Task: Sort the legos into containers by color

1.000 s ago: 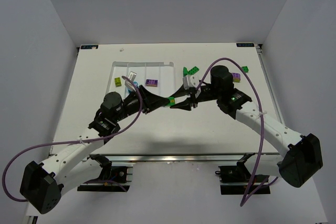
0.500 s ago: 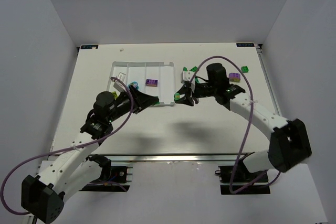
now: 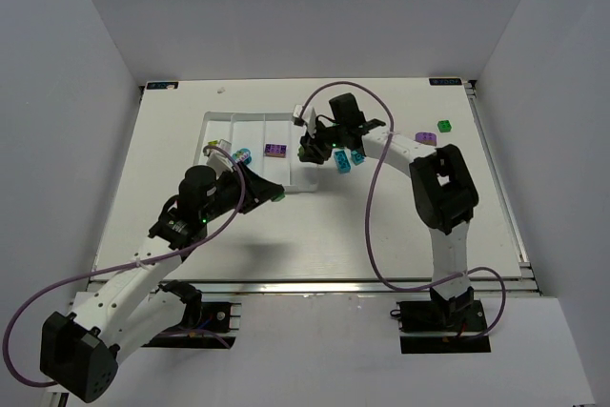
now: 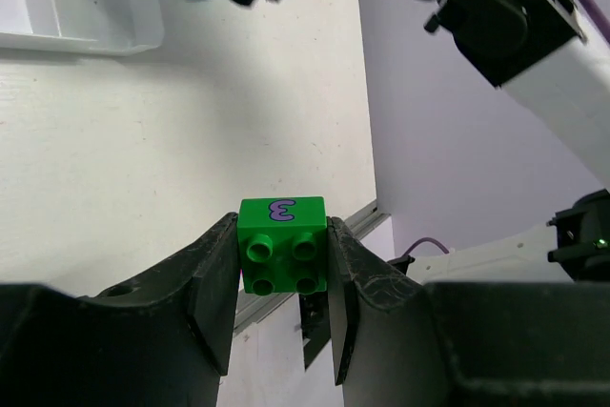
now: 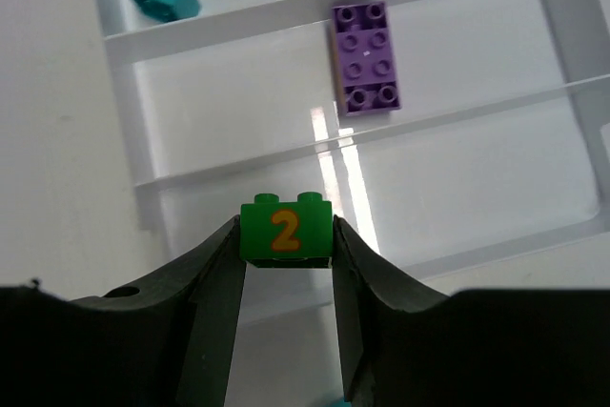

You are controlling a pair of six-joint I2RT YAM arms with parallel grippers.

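My left gripper (image 3: 274,194) is shut on a green brick marked "3" (image 4: 282,245) and holds it above the table just off the near right corner of the white tray (image 3: 257,118). My right gripper (image 3: 307,151) is shut on a green brick marked "2" (image 5: 285,230) and holds it over the tray's right-hand compartments, beside the compartment with a purple brick (image 5: 365,57). That purple brick also shows in the top view (image 3: 276,150). A teal brick (image 3: 242,154) and a yellow-green brick (image 3: 213,147) lie further left in the tray.
Two teal bricks (image 3: 341,159) lie on the table just right of the tray. A purple brick (image 3: 426,138) and a green brick (image 3: 444,127) lie at the far right. The right arm (image 4: 515,21) crosses above the tray's corner (image 4: 86,16).
My right gripper has carried its green brick left and away, from the table's middle to above the tray. My left gripper has drawn back left and nearer with its green brick.
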